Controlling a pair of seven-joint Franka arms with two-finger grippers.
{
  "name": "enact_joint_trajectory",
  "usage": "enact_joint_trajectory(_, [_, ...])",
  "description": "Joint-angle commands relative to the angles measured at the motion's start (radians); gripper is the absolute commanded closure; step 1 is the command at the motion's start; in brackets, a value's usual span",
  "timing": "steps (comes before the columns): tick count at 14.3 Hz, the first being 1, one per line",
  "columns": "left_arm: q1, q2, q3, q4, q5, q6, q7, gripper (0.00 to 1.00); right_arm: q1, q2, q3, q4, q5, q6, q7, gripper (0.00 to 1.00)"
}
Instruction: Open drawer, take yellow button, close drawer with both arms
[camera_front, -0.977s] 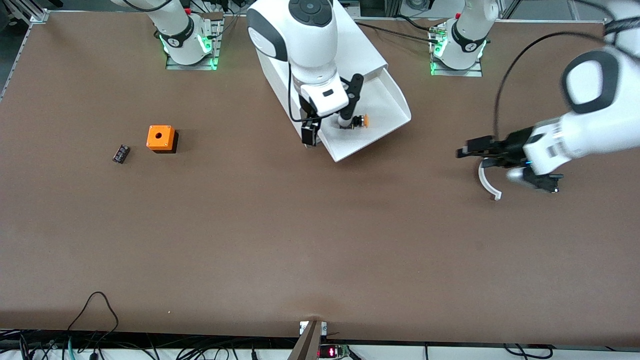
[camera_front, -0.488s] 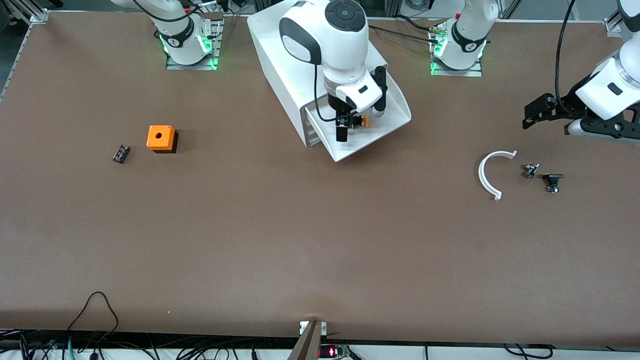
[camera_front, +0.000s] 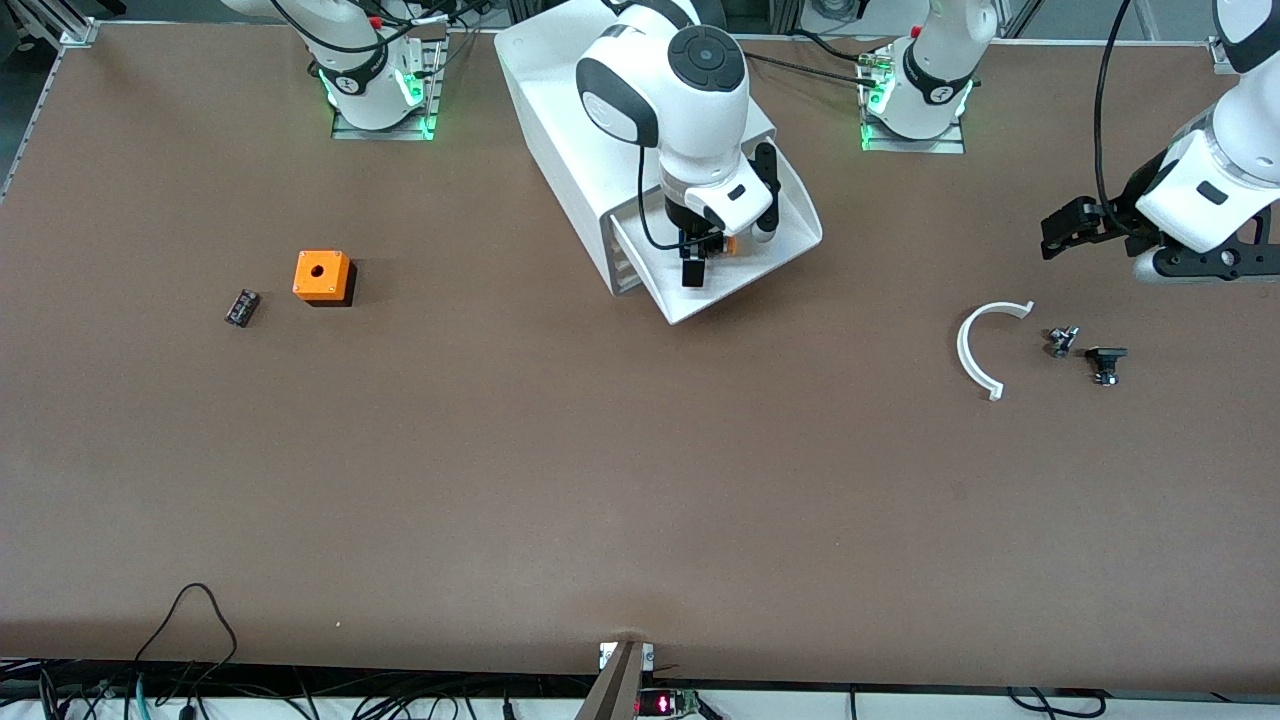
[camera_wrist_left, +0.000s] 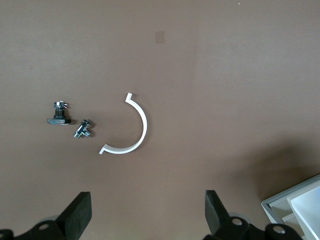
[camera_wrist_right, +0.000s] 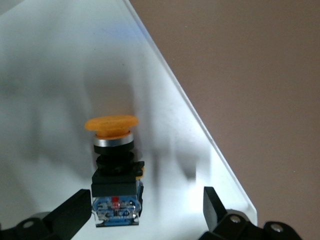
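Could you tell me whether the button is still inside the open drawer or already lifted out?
Still inside: the button lies on the drawer floor, between the right gripper's open fingers.

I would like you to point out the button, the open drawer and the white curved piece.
button (camera_wrist_right: 110, 124): right wrist view, on its orange cap.
drawer (camera_front: 790, 215): front view, on its bare floor.
white curved piece (camera_wrist_left: 144, 127): left wrist view, on the middle of its arc.

Brown table (camera_front: 500, 480) fills frame. Black cables (camera_front: 190, 640) along lower edge; metal framing (camera_front: 60, 30) at upper left corner.
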Motion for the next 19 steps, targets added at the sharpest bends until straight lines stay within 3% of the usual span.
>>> enact_joint_trajectory(1, [-0.003,0.013,0.007,0.022,0.018,-0.015,-0.014,0.0,0.033,0.03,-0.009,0.04,0.014,-0.022,-0.017,0.0])
enact_joint_trajectory(9, [-0.005,0.013,0.005,0.037,0.016,-0.018,-0.013,0.0,0.034,0.027,-0.009,0.042,0.015,-0.047,-0.009,0.0])
enact_joint_trajectory(10, [-0.005,0.013,0.004,0.037,0.016,-0.018,-0.013,0.0,0.034,0.027,-0.011,0.042,0.014,-0.047,-0.01,0.07])
enact_joint_trajectory(12, [-0.005,0.013,0.001,0.039,0.016,-0.02,-0.013,0.0,0.034,0.024,-0.009,0.042,0.006,-0.047,-0.015,0.42])
enact_joint_trajectory(14, [-0.005,0.013,0.001,0.039,0.016,-0.02,-0.013,0.0,0.036,0.023,-0.009,0.042,0.006,-0.047,-0.015,0.61])
enact_joint_trajectory(19, [-0.005,0.021,0.001,0.046,0.016,-0.02,0.001,0.0,0.036,0.012,-0.017,0.043,-0.008,-0.067,-0.007,0.82])
